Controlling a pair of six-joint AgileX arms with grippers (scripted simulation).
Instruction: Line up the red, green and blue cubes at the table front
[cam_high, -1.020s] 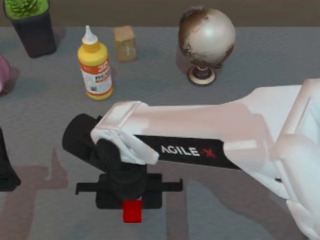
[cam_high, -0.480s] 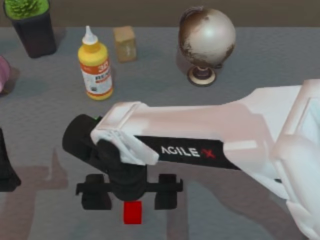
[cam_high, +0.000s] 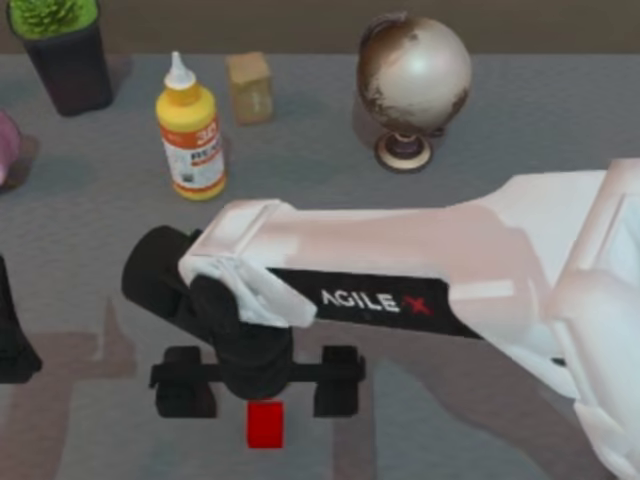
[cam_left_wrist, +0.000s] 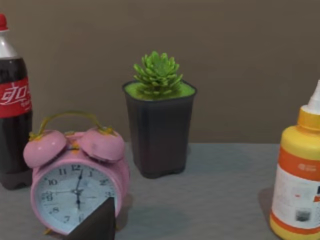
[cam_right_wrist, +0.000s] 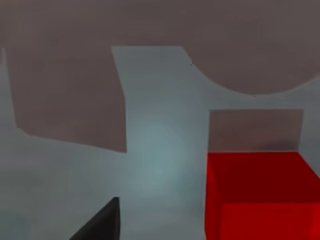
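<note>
Right arm reaches across to lower centre of the frame, its end effector (cam_high: 256, 381) spread open, pointing down. Left arm parked at left edge.

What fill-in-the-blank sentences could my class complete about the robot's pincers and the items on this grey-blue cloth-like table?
1. The right pincer stands over the small bright ____ cube at the table's front.
2. That pincer's fingers are spread ____, not touching the cube.
3. The brown-and-cream globe on a stand sits to the ____ of the small tan block in the top view.
4. The pink alarm clock shows in the ____ wrist view.

Missing words: red; open; right; left
</note>
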